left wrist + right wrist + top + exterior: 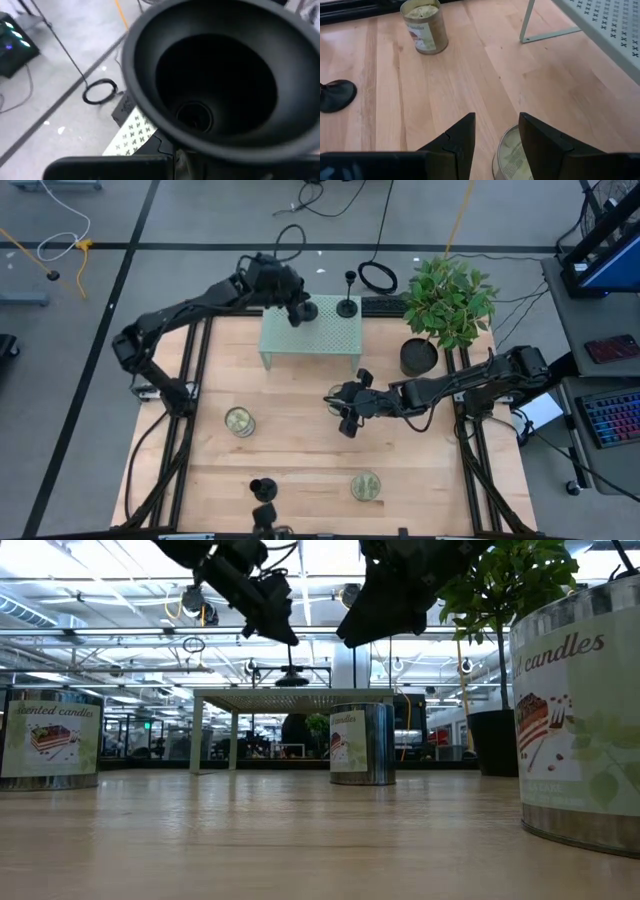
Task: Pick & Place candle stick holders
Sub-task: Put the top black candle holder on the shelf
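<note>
Overhead, left gripper (298,308) grips a holder (306,310); right gripper (347,412) is partly open

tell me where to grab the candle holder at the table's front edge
Probably the thin upright stem of the candle stick holder, above its round flat base, which looks too wide to pinch. It stands upright, so come level from the side, fingers straddling the stem. The partly open right gripper is nearer.

Robot lab in big open hall. Wooden surface (300,430) on metal frame, grey floor with cables (60,242), computer keyboard (608,418) beside it, bright ceiling lights (90,580), pipes overhead.
</note>
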